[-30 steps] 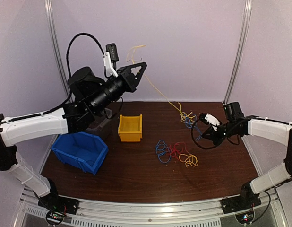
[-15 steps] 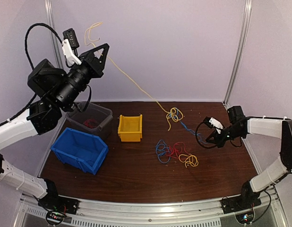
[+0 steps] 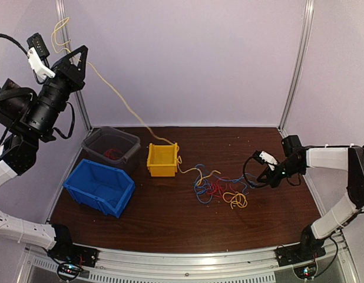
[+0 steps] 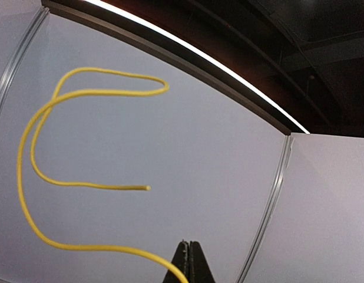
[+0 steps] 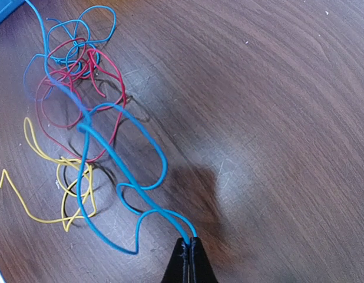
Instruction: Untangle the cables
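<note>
Cables (image 3: 217, 190): knot mid-table (image 3: 170, 227); 1 yellow strand (image 3: 120, 100) runs slack up to left claw (image 4: 187, 262), pinched; right claw (image 5: 189, 250) pinches blue strand (image 5: 111, 159) | Risk: yellow strand drags on yellow bin (image 3: 162, 171) rim and tips it, or the pull tightens the knot | Grey bin (image 3: 93, 144): red wire (image 3: 113, 154); blue bin (image 3: 114, 197): nothing seen inside.

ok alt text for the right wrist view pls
The right end effector, shut, pinches a blue cable that loops away across a dark wooden table. Farther off it runs into a loose tangle with a red cable, and a yellow cable lies curled beside them.
</note>
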Available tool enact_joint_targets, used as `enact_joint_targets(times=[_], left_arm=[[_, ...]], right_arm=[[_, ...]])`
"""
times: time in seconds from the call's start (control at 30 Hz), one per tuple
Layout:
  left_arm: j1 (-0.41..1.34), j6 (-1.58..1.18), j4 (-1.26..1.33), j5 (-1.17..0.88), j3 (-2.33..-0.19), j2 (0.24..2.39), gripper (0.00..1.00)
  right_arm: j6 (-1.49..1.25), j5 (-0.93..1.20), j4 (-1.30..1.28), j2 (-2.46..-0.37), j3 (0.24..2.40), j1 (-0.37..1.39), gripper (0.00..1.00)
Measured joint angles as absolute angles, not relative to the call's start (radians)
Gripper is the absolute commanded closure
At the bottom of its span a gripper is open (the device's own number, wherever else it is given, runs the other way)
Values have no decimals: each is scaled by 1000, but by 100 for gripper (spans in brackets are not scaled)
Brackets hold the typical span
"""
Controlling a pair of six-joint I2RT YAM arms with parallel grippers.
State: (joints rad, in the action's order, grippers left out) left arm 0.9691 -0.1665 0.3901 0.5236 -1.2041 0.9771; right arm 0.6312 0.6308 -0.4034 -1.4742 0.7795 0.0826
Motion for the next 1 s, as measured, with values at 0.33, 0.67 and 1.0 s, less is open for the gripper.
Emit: enact_joint_targets(times=[0.33, 0.67, 1.0], left_arm=[[968, -267, 348, 357, -1219, 1176, 100], [968, -386, 340, 150, -1201, 1341, 100], [968, -400, 319, 112, -1251, 1313, 100]], right_arm=[[737, 756, -722, -1406, 986, 194, 36], [546, 862, -540, -1272, 1075, 394, 26], [483, 858, -397, -1719, 1176, 463, 30]])
